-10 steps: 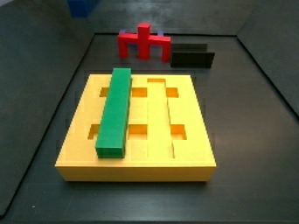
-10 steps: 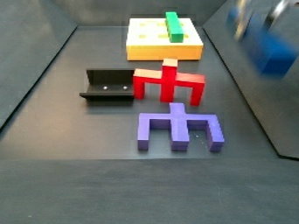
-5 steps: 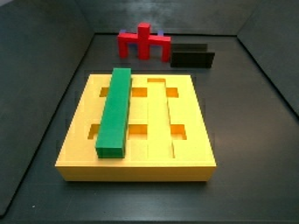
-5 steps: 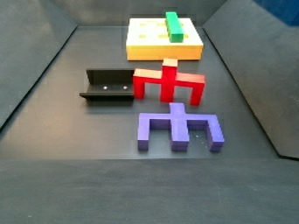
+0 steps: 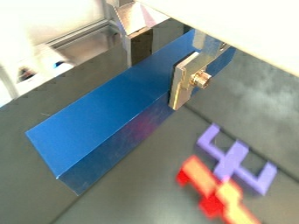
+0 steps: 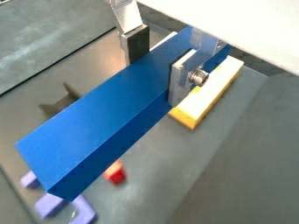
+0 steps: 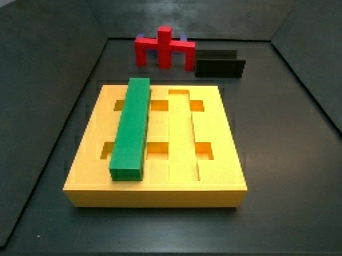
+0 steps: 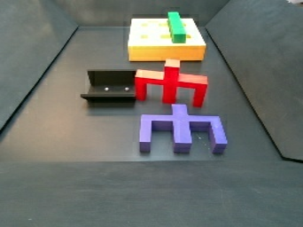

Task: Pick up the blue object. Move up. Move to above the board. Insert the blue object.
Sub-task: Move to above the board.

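Observation:
The blue object [image 5: 111, 118] is a long dark blue bar, and it shows in both wrist views [image 6: 105, 122]. My gripper [image 5: 155, 63] is shut on it, one silver finger [image 5: 184, 80] on each long side, high above the floor. In a wrist view my gripper [image 6: 158, 61] holds the bar with an edge of the yellow board [image 6: 208, 94] showing below it. Both side views show the board [image 7: 221, 120] [image 8: 151, 40], but neither the gripper nor the blue bar.
A green bar [image 7: 131, 125] lies in the board's groove [image 8: 175, 25]. A red cross-shaped block [image 8: 172, 82] [image 7: 163, 47], a purple forked piece [image 8: 180, 129] [image 5: 233, 157] and the black fixture [image 8: 112, 84] [image 7: 221, 65] stand on the floor.
The blue bar and gripper, seen at the edge of both side views one second ago, have risen out of those views. Nothing on the floor has moved.

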